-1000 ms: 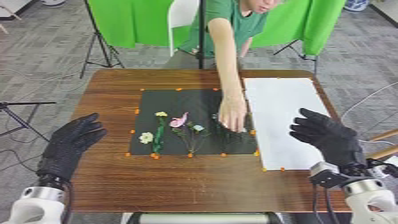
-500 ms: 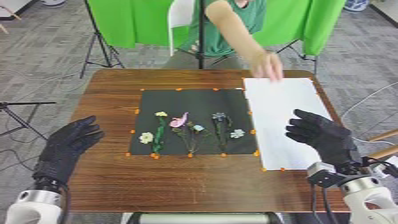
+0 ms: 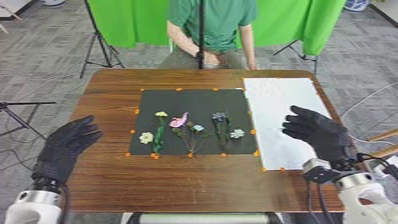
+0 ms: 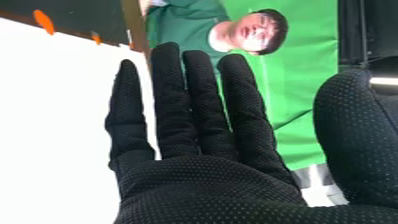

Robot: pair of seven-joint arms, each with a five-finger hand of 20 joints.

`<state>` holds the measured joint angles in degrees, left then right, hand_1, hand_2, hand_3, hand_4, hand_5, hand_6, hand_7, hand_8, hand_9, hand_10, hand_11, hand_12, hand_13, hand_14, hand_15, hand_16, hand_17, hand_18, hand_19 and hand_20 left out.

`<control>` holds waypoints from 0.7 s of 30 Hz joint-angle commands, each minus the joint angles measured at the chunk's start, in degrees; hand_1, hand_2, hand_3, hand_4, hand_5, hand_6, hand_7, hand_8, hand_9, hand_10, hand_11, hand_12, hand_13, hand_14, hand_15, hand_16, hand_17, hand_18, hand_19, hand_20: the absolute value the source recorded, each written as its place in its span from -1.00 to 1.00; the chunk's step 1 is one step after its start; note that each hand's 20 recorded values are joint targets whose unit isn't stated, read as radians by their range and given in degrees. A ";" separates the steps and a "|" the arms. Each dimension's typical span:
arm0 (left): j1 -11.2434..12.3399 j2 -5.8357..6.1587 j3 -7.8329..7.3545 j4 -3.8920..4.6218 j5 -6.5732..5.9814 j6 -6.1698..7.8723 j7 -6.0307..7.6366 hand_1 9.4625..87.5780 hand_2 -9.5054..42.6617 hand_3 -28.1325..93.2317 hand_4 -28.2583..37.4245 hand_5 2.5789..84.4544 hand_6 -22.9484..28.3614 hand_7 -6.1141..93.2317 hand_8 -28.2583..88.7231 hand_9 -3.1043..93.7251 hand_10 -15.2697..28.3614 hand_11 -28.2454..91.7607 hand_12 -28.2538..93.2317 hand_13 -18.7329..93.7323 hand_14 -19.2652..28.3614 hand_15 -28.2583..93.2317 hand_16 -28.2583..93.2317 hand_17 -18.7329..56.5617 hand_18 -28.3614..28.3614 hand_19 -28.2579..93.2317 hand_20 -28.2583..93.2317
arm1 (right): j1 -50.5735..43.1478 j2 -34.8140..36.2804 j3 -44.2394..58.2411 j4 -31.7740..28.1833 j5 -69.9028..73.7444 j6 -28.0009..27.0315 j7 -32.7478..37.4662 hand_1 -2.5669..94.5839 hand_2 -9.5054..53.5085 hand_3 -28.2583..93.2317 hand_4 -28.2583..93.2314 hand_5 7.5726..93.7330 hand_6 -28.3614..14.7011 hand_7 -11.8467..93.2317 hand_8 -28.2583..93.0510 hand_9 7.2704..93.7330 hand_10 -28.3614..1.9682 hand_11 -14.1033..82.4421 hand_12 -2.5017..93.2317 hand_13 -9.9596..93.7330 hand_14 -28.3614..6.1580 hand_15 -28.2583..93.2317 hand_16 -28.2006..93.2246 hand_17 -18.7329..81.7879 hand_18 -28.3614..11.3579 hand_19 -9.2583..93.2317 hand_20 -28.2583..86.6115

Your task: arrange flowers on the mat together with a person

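On the dark mat (image 3: 182, 100) lie several flowers: a cream flower (image 3: 147, 137), a pale yellow one (image 3: 161, 114) on a green stem, a pink one (image 3: 179, 120), a light blue one (image 3: 198, 128), a grey-blue one (image 3: 219, 116) and a small white one (image 3: 237, 133). The left hand (image 3: 69, 145) is open over the table's left edge, apart from the mat. The right hand (image 3: 318, 134) is open above the white sheet's right side, holding nothing. In the right wrist view, the right hand (image 4: 209, 182) has straight fingers and its thumb spread away.
A white sheet (image 3: 280, 115) lies right of the mat on the brown table (image 3: 195, 187). Orange markers dot the edges of mat and sheet. A person in a green shirt sits across the table, hands off the flowers.
The person's hand has left the mat, passed over the white sheet and drawn back. A small white flower lies where that hand was. The right hand has shifted slightly left.
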<state>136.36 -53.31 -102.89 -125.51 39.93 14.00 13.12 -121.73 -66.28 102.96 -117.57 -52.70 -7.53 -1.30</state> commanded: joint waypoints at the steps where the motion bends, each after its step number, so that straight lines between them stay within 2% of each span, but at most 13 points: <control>1: 0.67 -0.25 -0.35 -0.26 -0.26 0.44 -0.15 -0.49 -0.35 0.62 -0.80 0.00 0.11 -0.39 -0.68 -0.17 0.43 0.05 -0.25 -0.09 0.57 0.25 -0.54 -0.56 0.84 0.40 -0.39 | 1.60 1.21 -0.60 -0.06 -0.10 -0.39 0.16 -0.65 -0.44 0.88 -0.92 -0.09 0.09 -0.44 -0.69 -0.07 -0.18 -0.36 -0.46 -0.05 -0.17 0.00 -0.15 -0.39 -0.67 0.18 -0.04; 4: 0.81 -0.57 -0.13 -0.25 -0.16 0.43 -0.05 -0.49 -0.35 0.62 -0.80 0.00 0.11 -0.39 -0.68 -0.17 0.43 0.05 -0.25 -0.09 0.57 0.25 -0.54 -0.56 0.84 0.40 -0.39 | 0.45 1.30 0.11 -0.40 -0.11 -1.21 0.72 -0.65 -0.44 0.88 -0.92 -0.09 0.09 -0.44 -0.69 -0.07 -0.18 -0.36 -0.46 -0.05 -0.17 0.00 -0.15 -0.39 -0.67 0.18 -0.04; 7: 0.72 -1.27 -0.12 -0.46 -0.38 1.11 -1.13 -0.49 -0.35 0.62 -0.80 0.00 0.11 -0.39 -0.68 -0.17 0.43 0.05 -0.25 -0.09 0.57 0.25 -0.54 -0.56 0.84 0.40 -0.39 | -0.22 0.23 -0.49 -0.70 0.20 0.38 1.29 -0.65 -0.44 0.88 -0.92 -0.09 0.09 -0.44 -0.69 -0.07 -0.18 -0.36 -0.46 -0.05 -0.17 0.00 -0.15 -0.39 -0.67 0.18 -0.04; 8: -0.13 0.80 0.21 0.15 -0.83 0.87 1.81 -0.49 -0.35 0.62 -0.80 0.00 0.11 -0.39 -0.68 -0.17 0.43 0.05 -0.25 -0.09 0.57 0.25 -0.54 -0.56 0.84 0.40 -0.39 | 0.82 0.02 -1.31 -0.10 -0.19 0.17 -1.50 -0.65 -0.44 0.88 -0.92 -0.09 0.09 -0.44 -0.69 -0.07 -0.18 -0.36 -0.46 -0.05 -0.17 0.00 -0.15 -0.39 -0.67 0.19 -0.04; 9: -0.38 1.47 -0.61 0.04 -0.15 0.20 0.77 -0.49 -0.35 0.62 -0.80 0.00 0.11 -0.39 -0.68 -0.17 0.43 0.05 -0.25 -0.09 0.57 0.25 -0.54 -0.56 0.84 0.40 -0.39 | 0.87 -0.47 -1.22 -0.08 -0.32 -0.83 -0.90 -0.65 -0.44 0.88 -0.92 -0.09 0.09 -0.44 -0.69 -0.06 -0.18 -0.36 -0.46 -0.05 -0.17 0.00 -0.15 -0.39 -0.67 0.18 -0.04; 10: 0.25 2.26 -1.17 -0.57 -0.10 1.01 -0.99 -0.49 -0.35 0.62 -0.80 0.00 0.11 -0.39 -0.68 -0.17 0.43 0.05 -0.25 -0.09 0.57 0.25 -0.54 -0.56 0.84 0.40 -0.39 | 0.43 -0.50 -0.88 -0.43 -0.20 -1.47 1.25 -0.65 -0.44 0.88 -0.92 -0.09 0.09 -0.44 -0.69 -0.06 -0.18 -0.36 -0.46 -0.05 -0.17 0.00 -0.15 -0.39 -0.67 0.18 -0.04; 11: 0.34 2.57 -2.03 -0.23 -0.28 -1.17 -1.72 -0.49 -0.35 0.62 -0.80 0.00 0.11 -0.39 -0.68 -0.17 0.43 0.05 -0.25 -0.09 0.57 0.25 -0.54 -0.56 0.84 0.40 -0.39 | 1.04 -0.10 -0.71 -0.20 -0.54 -2.34 1.45 -0.65 -0.44 0.88 -0.92 -0.09 0.09 -0.44 -0.69 -0.06 -0.18 -0.36 -0.46 -0.05 -0.17 0.00 -0.15 -0.39 -0.67 0.18 -0.04; 12: 0.92 2.38 -2.91 -0.24 -0.05 -2.37 -2.65 -0.49 -0.35 0.62 -0.80 0.00 0.11 -0.39 -0.68 -0.17 0.43 0.05 -0.25 -0.09 0.57 0.25 -0.54 -0.56 0.84 0.40 -0.39 | 1.52 0.44 -0.59 0.09 -0.85 -3.03 2.11 -0.65 -0.44 0.88 -0.92 -0.09 0.09 -0.44 -0.69 -0.06 -0.18 -0.36 -0.46 -0.05 -0.17 0.00 -0.15 -0.39 -0.67 0.18 -0.04; 15: 2.58 2.54 -3.29 -1.10 -0.91 0.43 -0.52 -0.49 -0.35 0.62 -0.80 -0.01 0.11 -0.39 -0.68 -0.16 0.43 0.05 -0.25 -0.09 0.57 0.25 -0.54 -0.56 0.84 0.40 -0.39 | 0.31 0.22 -0.35 -0.64 -1.61 -2.12 1.28 -0.65 -0.44 0.88 -0.92 -0.09 0.09 -0.44 -0.69 -0.07 -0.18 -0.36 -0.46 -0.05 -0.17 0.00 -0.16 -0.39 -0.67 0.18 -0.04; 16: 2.16 2.67 -2.40 -1.05 -1.26 2.06 0.60 -0.49 -0.35 0.62 -0.80 -0.01 0.11 -0.39 -0.68 -0.16 0.43 0.05 -0.25 -0.09 0.57 0.25 -0.54 -0.56 0.84 0.40 -0.39 | -0.23 -0.08 0.03 -0.75 -0.70 -2.43 1.53 -0.65 -0.43 0.88 -0.92 -0.09 0.09 -0.44 -0.69 -0.07 -0.18 -0.36 -0.46 -0.05 -0.17 0.00 -0.15 -0.39 -0.67 0.18 -0.04; 18: 0.34 2.31 -1.01 -0.36 -1.33 1.15 0.44 -0.49 -0.35 0.62 -0.80 0.00 0.11 -0.39 -0.68 -0.16 0.43 0.05 -0.25 -0.09 0.57 0.25 -0.54 -0.56 0.84 0.40 -0.39 | -2.29 -0.48 0.60 -1.49 0.94 -1.10 1.42 -0.65 -0.43 0.88 -0.92 -0.09 0.09 -0.44 -0.69 -0.06 -0.18 -0.36 -0.46 -0.04 -0.17 0.00 -0.15 -0.39 -0.67 0.18 -0.04; 20: 1.11 1.61 -1.84 -0.75 -0.46 -0.19 -0.92 -0.49 -0.35 0.62 -0.80 0.00 0.11 -0.39 -0.68 -0.16 0.43 0.05 -0.25 -0.09 0.57 0.25 -0.54 -0.56 0.84 0.40 -0.39 | -2.26 -0.25 0.35 -1.35 0.67 -1.29 2.35 -0.65 -0.43 0.88 -0.92 -0.09 0.09 -0.44 -0.69 -0.06 -0.18 -0.36 -0.46 -0.04 -0.17 0.00 -0.15 -0.39 -0.67 0.18 -0.04; 21: 1.52 1.43 -2.02 -0.90 -0.34 -0.06 -1.08 -0.49 -0.35 0.62 -0.80 0.00 0.11 -0.39 -0.68 -0.16 0.43 0.05 -0.25 -0.09 0.57 0.25 -0.54 -0.56 0.84 0.40 -0.39 | -2.04 -0.16 0.15 -1.28 -0.16 -1.52 2.38 -0.65 -0.43 0.88 -0.91 -0.09 0.09 -0.44 -0.69 -0.06 -0.18 -0.36 -0.46 -0.04 -0.18 0.00 -0.15 -0.39 -0.67 0.18 -0.04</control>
<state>137.33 -50.79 -105.82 -126.06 39.38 13.62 12.52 -120.81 -65.90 102.71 -117.98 -53.37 -9.57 0.03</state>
